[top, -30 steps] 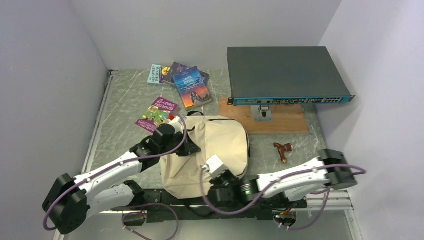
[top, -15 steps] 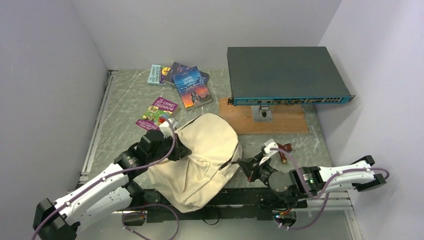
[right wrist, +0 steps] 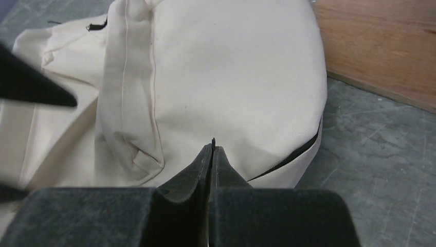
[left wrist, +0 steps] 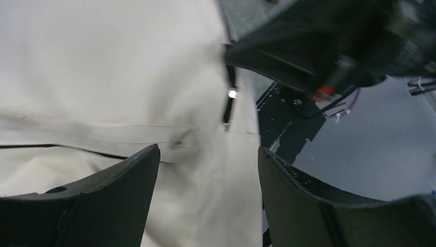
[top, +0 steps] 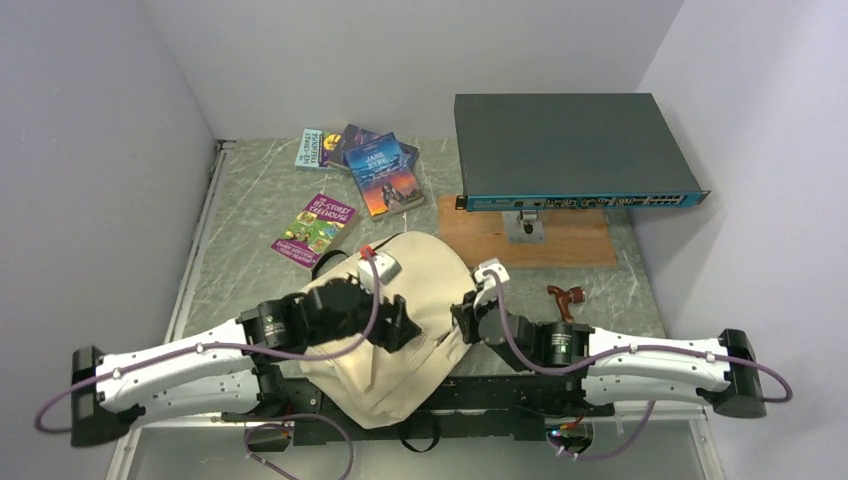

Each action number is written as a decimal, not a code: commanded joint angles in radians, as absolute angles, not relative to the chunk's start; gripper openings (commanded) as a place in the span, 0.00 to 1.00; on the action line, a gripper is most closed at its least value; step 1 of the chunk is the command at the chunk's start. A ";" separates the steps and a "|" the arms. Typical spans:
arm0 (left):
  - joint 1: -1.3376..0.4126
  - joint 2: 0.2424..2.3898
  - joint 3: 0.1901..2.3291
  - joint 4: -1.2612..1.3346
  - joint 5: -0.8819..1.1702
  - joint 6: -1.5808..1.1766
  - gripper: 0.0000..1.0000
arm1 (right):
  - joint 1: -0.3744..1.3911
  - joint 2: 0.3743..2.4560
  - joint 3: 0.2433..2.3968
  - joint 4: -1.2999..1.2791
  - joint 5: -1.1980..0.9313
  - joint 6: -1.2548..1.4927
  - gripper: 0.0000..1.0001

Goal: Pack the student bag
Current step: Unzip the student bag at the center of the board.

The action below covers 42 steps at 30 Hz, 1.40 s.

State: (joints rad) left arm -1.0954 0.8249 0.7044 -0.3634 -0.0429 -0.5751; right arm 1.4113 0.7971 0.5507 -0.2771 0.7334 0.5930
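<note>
Matt cream cloth student bag point(top: 432, 268), bare wooden board point(top: 565, 248), veined stone-look tabletop point(top: 250, 222), glossy paperback covers point(top: 386, 178)

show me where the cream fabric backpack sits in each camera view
top external: cream-beige soft fabric backpack, low centre, near the front edge.
left wrist: fills the left and centre.
right wrist: fills the upper left and centre.
shared landmark: grey marbled table beneath it, at lower right in the right wrist view and a sliver at the top in the left wrist view.
</note>
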 commanded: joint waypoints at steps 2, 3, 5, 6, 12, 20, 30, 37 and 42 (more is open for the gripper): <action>-1.413 0.949 0.784 -0.297 -0.486 -0.522 0.75 | 1.285 0.771 0.626 -0.171 0.525 0.587 0.00; -1.473 0.990 0.795 -0.285 -0.564 -0.516 0.75 | 1.275 0.766 0.633 -0.182 0.510 0.590 0.00; -1.567 1.089 0.821 -0.272 -0.691 -0.520 0.76 | 1.267 0.751 0.639 -0.189 0.489 0.598 0.00; -1.591 1.129 0.834 -0.263 -0.725 -0.509 0.76 | 1.266 0.742 0.642 -0.192 0.482 0.604 0.00; -1.637 1.334 0.916 -0.302 -0.854 -0.515 0.86 | 1.263 0.715 0.667 -0.197 0.467 0.637 0.00; -1.634 1.383 0.883 -0.401 -0.892 -0.630 0.71 | 1.259 0.718 0.701 -0.257 0.549 0.678 0.00; -1.636 1.175 0.694 -0.306 -0.705 -0.352 0.05 | 1.000 0.636 0.698 -0.408 0.662 0.514 0.00; -1.622 0.901 0.544 -0.291 -0.531 -0.211 0.00 | 0.807 0.581 0.698 -0.418 0.594 0.503 0.00; -1.582 0.789 0.482 -0.212 -0.355 -0.159 0.00 | 0.795 0.570 0.683 -0.272 0.327 0.393 0.00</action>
State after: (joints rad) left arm -1.6112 0.8524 0.4927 -0.2752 -0.5152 -0.2428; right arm 0.7971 0.5743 0.6571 -0.3992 0.5022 0.4957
